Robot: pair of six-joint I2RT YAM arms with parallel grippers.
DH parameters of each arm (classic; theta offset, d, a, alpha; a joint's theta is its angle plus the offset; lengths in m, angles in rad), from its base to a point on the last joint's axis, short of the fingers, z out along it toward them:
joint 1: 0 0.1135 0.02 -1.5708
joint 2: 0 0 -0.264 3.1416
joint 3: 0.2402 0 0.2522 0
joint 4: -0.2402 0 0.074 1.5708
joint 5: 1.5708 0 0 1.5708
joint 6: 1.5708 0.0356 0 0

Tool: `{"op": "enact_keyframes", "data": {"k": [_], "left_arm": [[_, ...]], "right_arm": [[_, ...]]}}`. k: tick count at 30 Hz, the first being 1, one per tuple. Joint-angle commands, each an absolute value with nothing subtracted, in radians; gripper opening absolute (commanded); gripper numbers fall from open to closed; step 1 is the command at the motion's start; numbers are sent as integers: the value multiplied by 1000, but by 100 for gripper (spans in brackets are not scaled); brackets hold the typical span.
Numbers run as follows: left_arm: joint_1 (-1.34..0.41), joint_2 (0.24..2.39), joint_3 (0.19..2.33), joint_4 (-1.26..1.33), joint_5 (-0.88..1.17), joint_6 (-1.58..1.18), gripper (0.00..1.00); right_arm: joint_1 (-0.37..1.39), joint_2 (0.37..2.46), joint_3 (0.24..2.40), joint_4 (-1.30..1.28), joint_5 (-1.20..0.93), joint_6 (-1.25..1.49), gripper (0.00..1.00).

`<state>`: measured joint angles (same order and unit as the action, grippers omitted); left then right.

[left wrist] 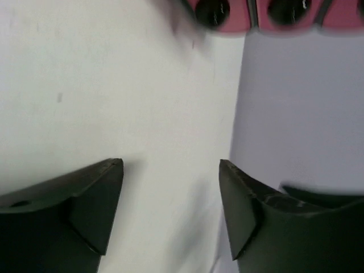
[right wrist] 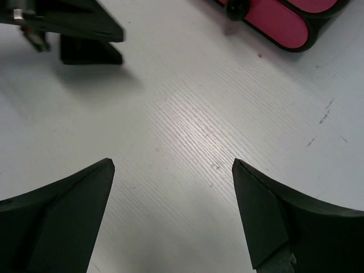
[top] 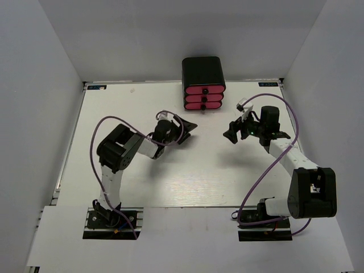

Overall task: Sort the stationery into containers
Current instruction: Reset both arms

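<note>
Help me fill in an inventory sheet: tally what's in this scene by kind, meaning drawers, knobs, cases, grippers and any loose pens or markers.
pink drawers: 3
black knobs: 3
black case: 1
grippers: 2, left gripper and right gripper
loose pens or markers in view: 0
Total: 9

Matt wood-grain table (right wrist: 187, 131), smooth pink drawers (right wrist: 278, 23)
</note>
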<state>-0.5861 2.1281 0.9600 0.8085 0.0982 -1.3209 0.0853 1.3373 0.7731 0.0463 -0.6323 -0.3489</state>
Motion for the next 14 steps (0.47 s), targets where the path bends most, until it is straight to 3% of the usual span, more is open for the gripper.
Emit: {"op": "enact_keyframes", "data": {"k": [1,3,8,14], "left_arm": [[-588,1970,823,833,193,-1120,85],[-598,1829,778,760,204,-979,100],[-612,1531,736,493,125,-692,100],[-603,1223,701,269,17,-536,100]], "right_arm": [[83,1341,808,29,-566,-316,90],[83,1338,833,15,-529,-257,90],[84,1321,911,-57,-419,-172,90],[84,1310,940,-75,-463,-147,90]]}}
